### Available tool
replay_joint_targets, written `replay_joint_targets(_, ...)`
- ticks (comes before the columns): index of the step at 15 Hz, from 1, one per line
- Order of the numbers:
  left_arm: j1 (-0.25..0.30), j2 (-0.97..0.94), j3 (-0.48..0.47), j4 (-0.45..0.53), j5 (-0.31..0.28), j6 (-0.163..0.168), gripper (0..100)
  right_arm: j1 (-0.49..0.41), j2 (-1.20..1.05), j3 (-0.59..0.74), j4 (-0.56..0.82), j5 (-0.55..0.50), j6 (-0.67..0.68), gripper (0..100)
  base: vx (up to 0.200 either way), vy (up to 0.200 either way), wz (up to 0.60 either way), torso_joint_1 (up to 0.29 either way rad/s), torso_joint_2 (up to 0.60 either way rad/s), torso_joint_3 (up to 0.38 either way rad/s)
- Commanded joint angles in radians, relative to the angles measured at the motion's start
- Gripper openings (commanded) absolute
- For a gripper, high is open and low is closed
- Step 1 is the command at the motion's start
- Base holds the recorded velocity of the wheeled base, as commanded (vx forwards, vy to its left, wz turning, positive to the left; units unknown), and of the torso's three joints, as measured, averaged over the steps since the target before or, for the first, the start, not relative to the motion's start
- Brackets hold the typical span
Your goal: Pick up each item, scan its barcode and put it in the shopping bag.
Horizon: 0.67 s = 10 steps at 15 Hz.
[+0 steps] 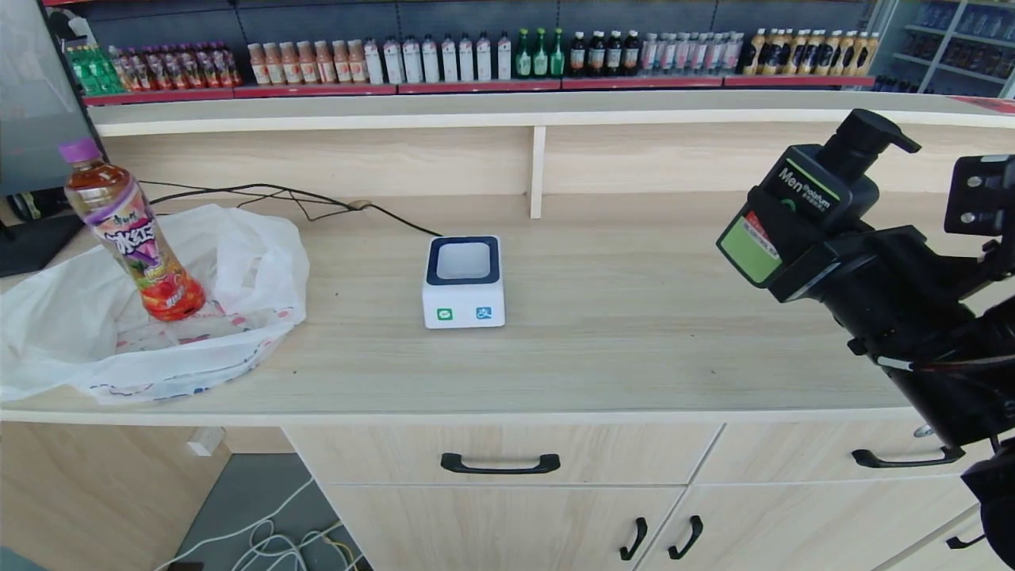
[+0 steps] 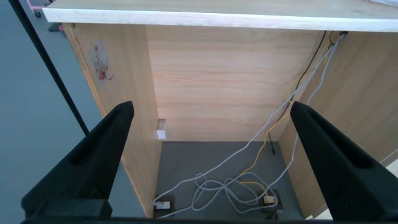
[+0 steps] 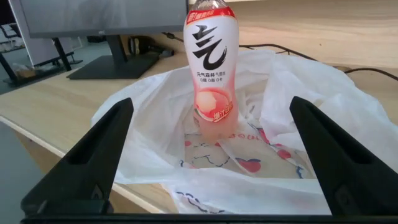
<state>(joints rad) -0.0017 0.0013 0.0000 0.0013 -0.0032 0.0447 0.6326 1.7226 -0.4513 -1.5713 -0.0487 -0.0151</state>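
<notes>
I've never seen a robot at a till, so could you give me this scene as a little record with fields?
counter: pale wood, drawers below
bag: white, spread open at the counter's left
tea bottle: upright on the bag, purple cap
scanner: white box, mid-counter
pump bottle: black, on the right, near the right arm
left pincer: open, empty, above counter level, facing floor cables
</notes>
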Motion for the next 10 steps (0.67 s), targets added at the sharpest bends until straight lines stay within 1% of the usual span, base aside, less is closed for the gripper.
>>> replay_joint_targets(1,0.0,0.0,0.0,0.0,0.0,0.003,100,-0.001,0.008,0.0,0.0,0.0,0.0,100,0.0,0.0,0.0,0.0,0.0,0.0)
replay_joint_targets(2,0.0,0.0,0.0,0.0,0.0,0.003,100,-0.001,0.022,-0.004,0.0,0.0,0.0,100,0.0,0.0,0.0,0.0,0.0,0.0)
replay_joint_targets(5,0.0,0.0,0.0,0.0,0.0,-0.011,100,-0.001,0.031,-0.004,0.0,0.0,0.0,100,0.0,0.0,0.0,0.0,0.0,0.0)
replay_joint_targets(6,0.0,0.0,0.0,0.0,0.0,-0.019,100,-0.001,0.031,-0.003,0.0,0.0,0.0,100,0.0,-0.2,0.0,-0.002,0.0,-0.002)
replay_joint_targets(10,0.0,0.0,0.0,0.0,0.0,-0.02,100,-0.001,0.031,0.002,0.0,0.0,0.0,100,0.0,-0.2,0.0,0.001,0.0,-0.002)
